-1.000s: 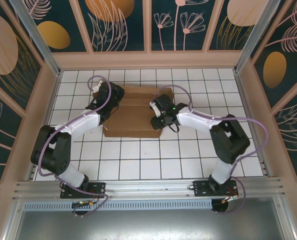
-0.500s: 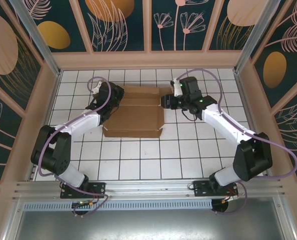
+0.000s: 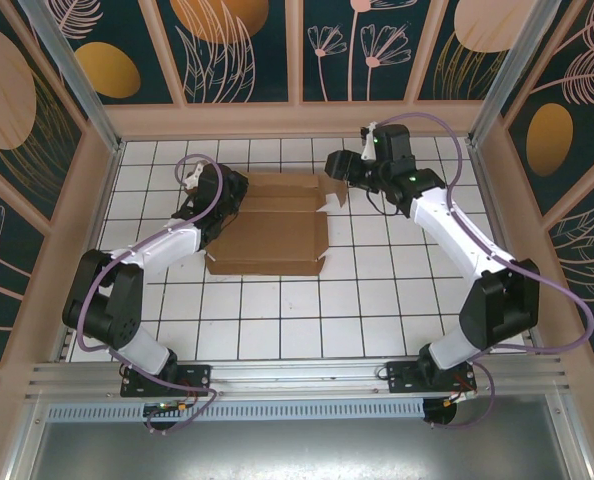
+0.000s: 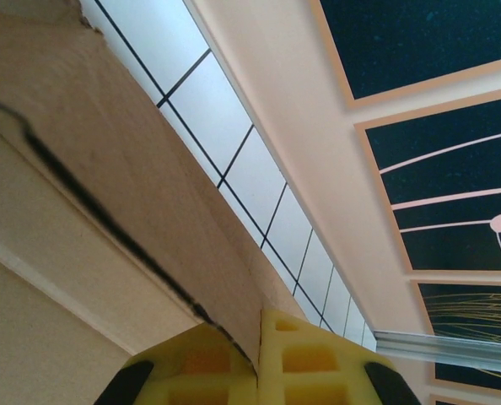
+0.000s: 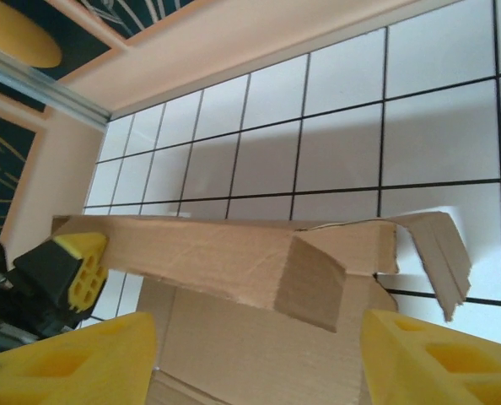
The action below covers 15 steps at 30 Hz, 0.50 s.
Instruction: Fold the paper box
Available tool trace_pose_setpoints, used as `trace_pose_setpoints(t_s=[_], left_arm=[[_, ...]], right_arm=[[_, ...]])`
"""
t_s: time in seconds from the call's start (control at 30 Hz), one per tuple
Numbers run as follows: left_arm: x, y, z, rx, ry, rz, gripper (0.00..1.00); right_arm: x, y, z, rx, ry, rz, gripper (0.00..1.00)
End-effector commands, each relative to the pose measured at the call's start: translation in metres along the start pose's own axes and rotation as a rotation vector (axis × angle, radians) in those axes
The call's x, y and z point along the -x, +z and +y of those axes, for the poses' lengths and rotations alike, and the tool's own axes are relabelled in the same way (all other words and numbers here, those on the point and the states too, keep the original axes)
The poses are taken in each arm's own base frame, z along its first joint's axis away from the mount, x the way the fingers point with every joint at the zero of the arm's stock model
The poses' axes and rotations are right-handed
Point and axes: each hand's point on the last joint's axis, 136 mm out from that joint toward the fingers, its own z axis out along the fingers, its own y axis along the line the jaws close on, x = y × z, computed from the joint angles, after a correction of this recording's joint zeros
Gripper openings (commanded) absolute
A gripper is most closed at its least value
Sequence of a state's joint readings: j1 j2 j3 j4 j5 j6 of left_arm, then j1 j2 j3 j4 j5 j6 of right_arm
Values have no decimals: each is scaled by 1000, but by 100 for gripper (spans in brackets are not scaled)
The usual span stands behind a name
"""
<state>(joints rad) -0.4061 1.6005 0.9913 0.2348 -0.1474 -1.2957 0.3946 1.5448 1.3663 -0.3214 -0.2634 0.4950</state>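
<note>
The paper box [image 3: 267, 238] is a brown cardboard sheet lying partly folded on the white tiles, its rear strip [image 5: 217, 257] raised and tilted. My left gripper [image 3: 234, 189] is at the box's rear left corner. In the left wrist view its yellow fingertips [image 4: 301, 363] are shut on the edge of the raised cardboard [image 4: 107, 194]. My right gripper [image 3: 332, 165] hovers open above and behind the rear right corner, its yellow fingers [image 5: 440, 359] wide apart with nothing between them. A small side flap [image 5: 440, 249] sticks out loose at the right end.
A beige back wall [image 3: 297, 120] runs close behind the box, and side walls [image 3: 92, 230] close in the tiled floor. Bare tiles [image 3: 307, 320] lie in front of the box, towards the arm bases.
My right gripper has lifted off the box's right side and swung back and right to the rear right corner. The right side flap now sticks up loose. The left arm has held still.
</note>
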Motion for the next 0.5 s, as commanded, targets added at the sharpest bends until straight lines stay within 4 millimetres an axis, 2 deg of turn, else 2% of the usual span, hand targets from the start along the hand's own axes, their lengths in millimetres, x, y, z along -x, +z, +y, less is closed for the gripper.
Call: trace_pose_setpoints(t_s=[0.0,0.17,0.3,0.47], left_arm=[[2,6,15,60,1,-19,0],[3,8,12,51,8,-23,0],[2,9,13,52,3,-23,0],[3,11,13,55,3,-30,0]], right_arm=[[16,6,1,19,94,-25,67],[22,16,-7,10,188,-42,68],[17,27,8,98,200,10,68],[7,44,11,115,218,48,68]])
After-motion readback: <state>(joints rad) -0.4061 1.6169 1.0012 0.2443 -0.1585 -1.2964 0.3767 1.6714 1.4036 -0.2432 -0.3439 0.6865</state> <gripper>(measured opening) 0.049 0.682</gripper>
